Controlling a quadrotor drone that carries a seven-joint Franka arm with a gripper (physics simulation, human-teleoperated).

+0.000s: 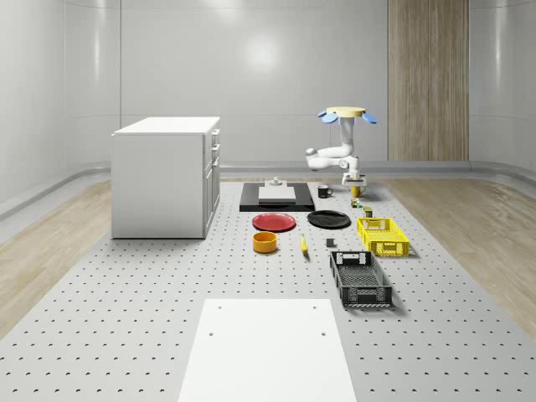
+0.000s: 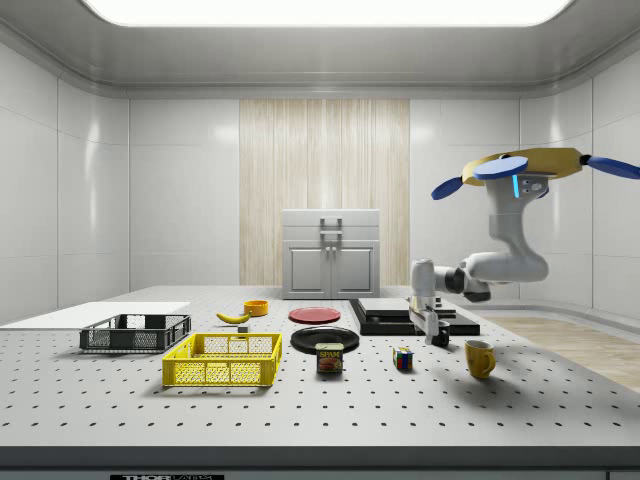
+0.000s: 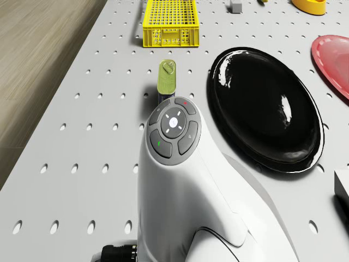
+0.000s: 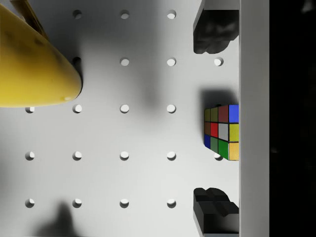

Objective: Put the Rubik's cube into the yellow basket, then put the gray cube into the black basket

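The Rubik's cube [image 4: 222,132] lies on the perforated table between a yellow mug [image 2: 479,357] and a Spam can [image 2: 330,357]. My gripper [image 4: 213,121] hangs open just above it, and the cube [image 2: 403,358] sits between the two dark fingertips [image 4: 212,32] in the wrist view. The drone [image 2: 530,165] hovers over the table's far right part in the whole-scene view, with the arm reaching down to the gripper [image 2: 435,335]. The yellow basket [image 1: 383,235] and the black basket [image 1: 360,278] stand nearer the front. The small gray cube [image 1: 330,244] rests left of the yellow basket.
A black plate [image 1: 328,219], red plate [image 1: 274,221], orange bowl [image 1: 265,242] and banana [image 1: 303,244] lie mid-table. A black tray [image 1: 276,197] and black mug [image 1: 323,191] sit behind them. A white cabinet [image 1: 167,176] stands at the left, a white sheet [image 1: 266,347] at the front.
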